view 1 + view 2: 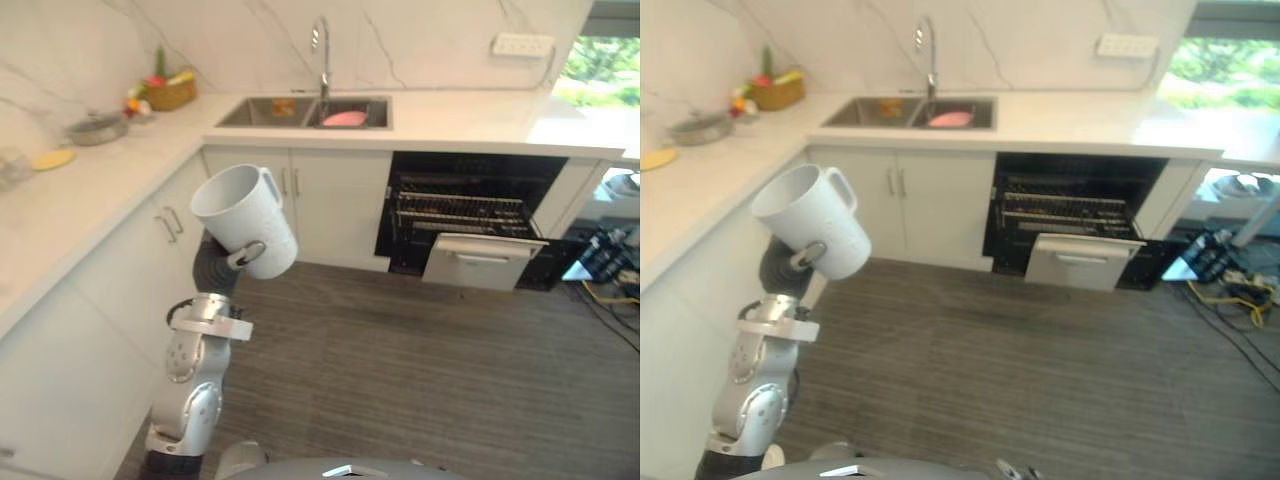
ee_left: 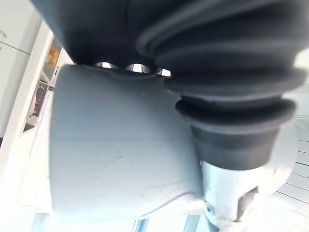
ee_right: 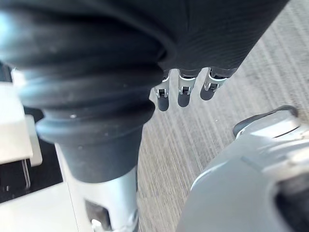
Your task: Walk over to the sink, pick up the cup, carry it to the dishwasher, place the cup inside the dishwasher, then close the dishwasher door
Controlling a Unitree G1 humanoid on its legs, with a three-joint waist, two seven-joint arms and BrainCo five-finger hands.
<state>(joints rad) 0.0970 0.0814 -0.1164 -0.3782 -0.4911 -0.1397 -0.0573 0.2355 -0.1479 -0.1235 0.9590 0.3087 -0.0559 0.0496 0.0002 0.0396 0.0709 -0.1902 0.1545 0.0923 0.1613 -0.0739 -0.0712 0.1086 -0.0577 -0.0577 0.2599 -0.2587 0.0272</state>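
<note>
**A:** While the left hand (image 1: 248, 254) clasps the tall white handled cup (image 1: 243, 215) aloft and tilted, what could fail?

**B:** It might slip in transit, as the open black dishwasher (image 1: 470, 215) stands well apart. The right hand (image 3: 184, 92) hangs relaxed.

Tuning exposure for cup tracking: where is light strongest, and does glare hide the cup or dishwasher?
Left eye view: window daylight washes out the right end of the countertop; the cup in the left hand is evenly lit, without glare; the dishwasher interior is dark, racks visible. Left wrist view: the cup's side lies in soft shade.
</note>
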